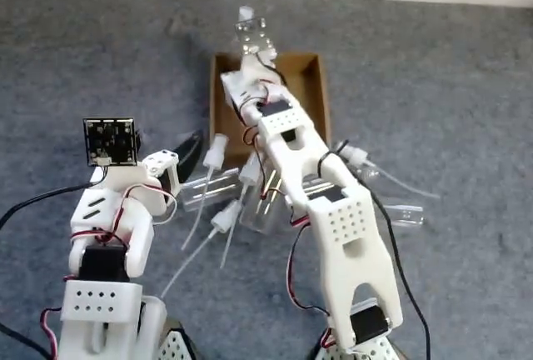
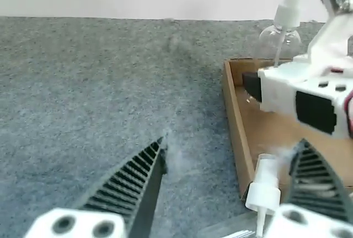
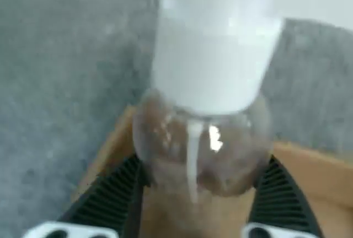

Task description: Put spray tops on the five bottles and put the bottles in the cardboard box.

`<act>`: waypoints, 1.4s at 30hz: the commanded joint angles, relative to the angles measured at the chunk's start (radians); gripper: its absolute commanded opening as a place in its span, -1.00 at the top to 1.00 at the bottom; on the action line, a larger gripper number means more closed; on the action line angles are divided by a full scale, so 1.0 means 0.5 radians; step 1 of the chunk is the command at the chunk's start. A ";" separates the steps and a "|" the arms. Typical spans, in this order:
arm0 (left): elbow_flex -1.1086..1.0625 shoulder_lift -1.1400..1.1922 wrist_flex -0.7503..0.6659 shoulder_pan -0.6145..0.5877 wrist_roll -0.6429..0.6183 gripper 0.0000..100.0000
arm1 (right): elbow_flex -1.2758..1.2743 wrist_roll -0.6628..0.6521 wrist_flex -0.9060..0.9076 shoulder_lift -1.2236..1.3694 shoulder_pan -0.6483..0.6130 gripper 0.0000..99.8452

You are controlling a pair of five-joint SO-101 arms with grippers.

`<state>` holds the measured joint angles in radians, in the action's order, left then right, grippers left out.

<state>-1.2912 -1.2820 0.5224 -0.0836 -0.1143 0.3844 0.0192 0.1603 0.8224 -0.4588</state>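
Right tool (image 3: 201,196) opens around the capped bottle (image 3: 201,144) in the far left corner of the cardboard box (image 1: 218,102); it's already inside and low, and we're releasing it, while the left tool (image 2: 231,143) sits spread alongside.

Looking steeply down from a fixed perch above and behind both arm bases, facing across the grey table (image 1: 83,60), standing well off and taking in the whole cardboard box (image 1: 306,77). From the left wrist, held well above the surface, peering forward between the spread fingers of the left gripper (image 2: 231,143) toward the box's side wall. From the right wrist, pressing in very near behind the bottle (image 3: 201,150) between the fingers of the right gripper (image 3: 201,194), aiming over the box rim. Sharing box and bottle across all three views.
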 commanded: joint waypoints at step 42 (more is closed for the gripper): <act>0.858 0.686 0.666 -0.005 0.163 0.43 | 2.659 -0.295 3.227 -0.097 0.247 0.99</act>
<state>-1.0457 -1.1162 0.7250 -0.0836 -0.1128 1.6395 -0.1158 1.7469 0.8178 -0.3943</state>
